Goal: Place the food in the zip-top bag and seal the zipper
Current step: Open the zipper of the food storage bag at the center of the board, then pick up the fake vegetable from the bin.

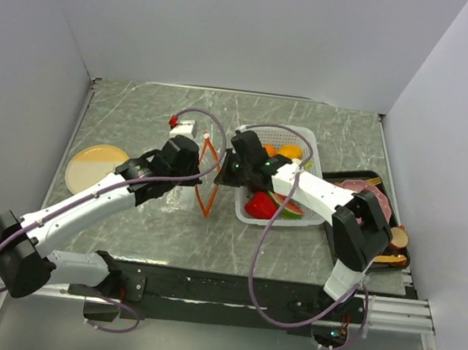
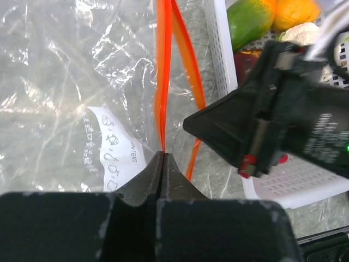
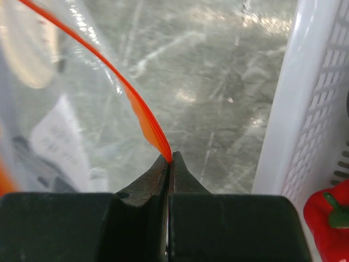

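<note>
The zip-top bag [image 2: 54, 82], clear and crinkly, hangs between both grippers left of the basket. Its mouth is spread, with the two sides of the orange-red zipper [image 1: 208, 191] [image 2: 162, 82] [image 3: 136, 109] apart. My left gripper [image 1: 203, 170] [image 2: 163, 154] is shut on one zipper strip. The right gripper [image 1: 221, 172] [image 3: 171, 159] is shut on the other. The food lies in the white basket [image 1: 314, 138]: orange [image 1: 290, 152], red pepper [image 1: 260, 203], watermelon slice [image 1: 291, 207], mango [image 2: 248, 22] and cauliflower [image 2: 302, 34].
A tan plate [image 1: 95, 168] sits at the left. A black tray [image 1: 377, 179] with a pink slab lies right of the basket. The basket wall [image 3: 311, 109] is close beside the right gripper.
</note>
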Controlling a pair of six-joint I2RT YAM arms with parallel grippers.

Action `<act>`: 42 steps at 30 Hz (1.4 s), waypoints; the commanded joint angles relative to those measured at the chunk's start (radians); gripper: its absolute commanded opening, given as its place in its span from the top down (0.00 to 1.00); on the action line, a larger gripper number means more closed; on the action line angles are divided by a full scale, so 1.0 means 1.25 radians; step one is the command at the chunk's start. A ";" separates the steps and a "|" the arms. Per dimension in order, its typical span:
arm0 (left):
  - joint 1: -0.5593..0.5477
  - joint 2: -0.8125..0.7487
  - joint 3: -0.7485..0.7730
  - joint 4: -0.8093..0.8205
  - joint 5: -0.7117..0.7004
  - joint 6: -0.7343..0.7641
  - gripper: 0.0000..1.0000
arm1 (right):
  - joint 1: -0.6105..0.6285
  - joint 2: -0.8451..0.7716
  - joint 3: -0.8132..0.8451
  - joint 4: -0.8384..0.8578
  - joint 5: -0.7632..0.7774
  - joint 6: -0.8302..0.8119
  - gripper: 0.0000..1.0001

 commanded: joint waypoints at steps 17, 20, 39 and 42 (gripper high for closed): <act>0.001 0.003 0.004 0.003 -0.011 -0.010 0.99 | -0.064 -0.175 -0.165 0.193 -0.126 0.018 0.41; 0.001 0.005 0.000 0.006 -0.015 -0.013 0.99 | -0.086 -0.212 -0.177 0.201 -0.146 0.010 0.40; 0.002 -0.004 -0.012 0.041 0.011 -0.009 0.99 | -0.276 -0.169 -0.089 -0.132 0.305 -0.116 0.00; 0.001 -0.005 -0.012 0.042 0.016 -0.005 0.99 | -0.280 -0.122 -0.049 -0.161 0.337 -0.112 0.00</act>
